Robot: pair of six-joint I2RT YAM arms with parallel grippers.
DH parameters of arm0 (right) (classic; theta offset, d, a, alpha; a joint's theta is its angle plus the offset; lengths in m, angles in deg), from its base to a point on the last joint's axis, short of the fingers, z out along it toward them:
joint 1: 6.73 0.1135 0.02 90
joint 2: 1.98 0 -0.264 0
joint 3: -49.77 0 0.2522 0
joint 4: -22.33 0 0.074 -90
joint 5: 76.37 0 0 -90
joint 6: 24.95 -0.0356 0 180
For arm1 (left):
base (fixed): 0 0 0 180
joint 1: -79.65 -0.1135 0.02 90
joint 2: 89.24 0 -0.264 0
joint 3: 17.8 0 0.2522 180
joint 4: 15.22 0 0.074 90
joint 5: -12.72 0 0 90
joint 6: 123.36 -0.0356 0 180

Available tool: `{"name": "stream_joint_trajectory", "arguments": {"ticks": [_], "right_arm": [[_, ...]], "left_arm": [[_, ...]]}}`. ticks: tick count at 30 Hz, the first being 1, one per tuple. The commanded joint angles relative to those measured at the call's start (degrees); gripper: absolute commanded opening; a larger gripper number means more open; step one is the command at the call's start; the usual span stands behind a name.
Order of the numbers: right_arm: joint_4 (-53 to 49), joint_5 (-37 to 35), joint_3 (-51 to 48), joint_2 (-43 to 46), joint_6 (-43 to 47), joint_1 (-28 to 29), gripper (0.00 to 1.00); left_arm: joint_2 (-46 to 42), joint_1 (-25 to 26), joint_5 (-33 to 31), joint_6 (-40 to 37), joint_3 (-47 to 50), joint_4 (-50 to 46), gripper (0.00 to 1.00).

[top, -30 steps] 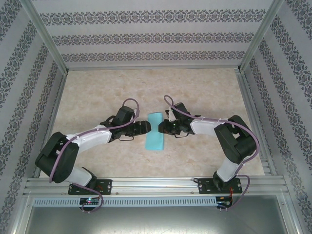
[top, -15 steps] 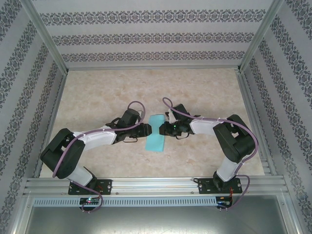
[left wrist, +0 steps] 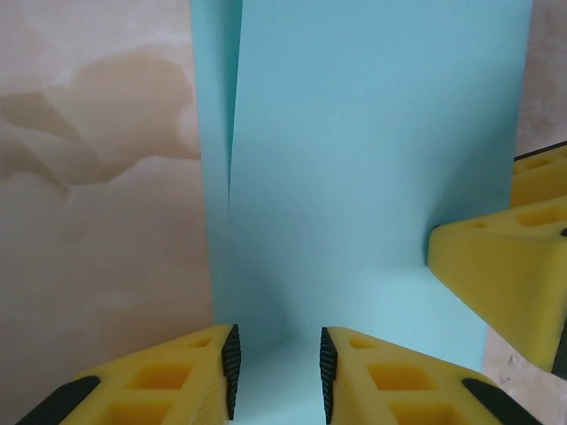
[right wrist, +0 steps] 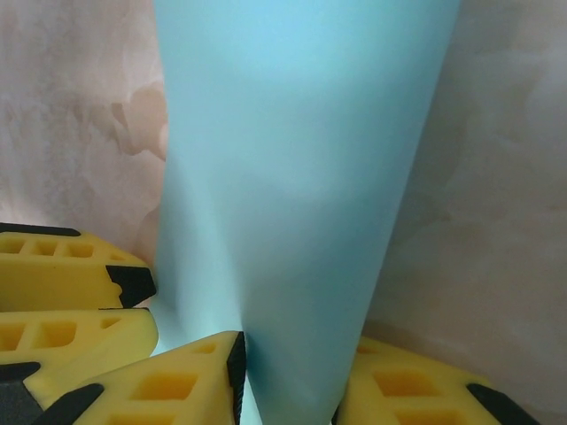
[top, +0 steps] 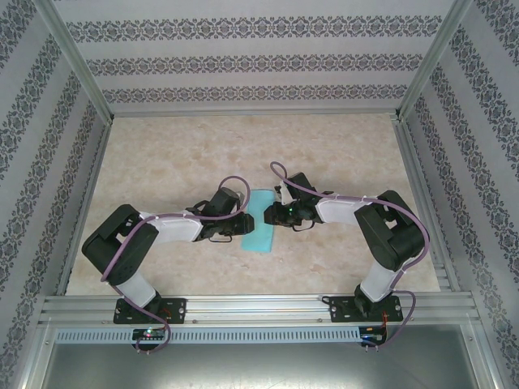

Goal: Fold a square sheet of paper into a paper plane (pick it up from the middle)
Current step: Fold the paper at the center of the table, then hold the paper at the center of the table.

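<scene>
The square sheet of paper (top: 260, 221), light cyan, lies folded into a long strip at the table's middle; no paper plane is in view. My left gripper (top: 246, 217) is at the strip's left side. Its jaws (left wrist: 277, 372) stand apart over the paper (left wrist: 372, 159), with flat paper showing in the gap. My right gripper (top: 271, 215) meets the strip from the right. There the paper (right wrist: 301, 177) bows up between its jaws (right wrist: 288, 381) and touches both pads. The right gripper's finger (left wrist: 496, 274) rests on the paper's right part. The left gripper's fingers (right wrist: 71, 274) sit at the strip's left edge.
The tabletop (top: 162, 154) is pale marbled beige, fenced by aluminium rails (top: 81, 194) and patterned walls. Both arm bases are bolted at the near rail (top: 259, 308). Bare table surrounds the strip on the far side and both flanks.
My left arm has reached further right onto the paper and its jaws have narrowed. The right gripper has stayed in place with its jaws easing slightly wider. The strip has barely shifted.
</scene>
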Motion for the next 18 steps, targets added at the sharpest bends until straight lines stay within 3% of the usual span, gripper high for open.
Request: {"name": "stream_joint_trajectory", "arguments": {"ticks": [1, 8, 18], "right_arm": [[-1.00, -0.18, 1.11, 0.99, 0.89, 0.35, 0.34], [-5.36, -3.49, 1.94, 4.60, 3.10, -0.75, 0.44], [-9.71, -4.74, 7.14, 2.39, 5.96, -3.58, 0.45]], "left_arm": [[1.74, 1.11, -0.92, -1.90, 0.81, 1.84, 0.33], [2.75, 1.37, -2.35, -4.20, 0.44, -0.03, 0.31], [1.90, 1.55, -3.71, -5.99, 0.00, -2.39, 0.31]]}}
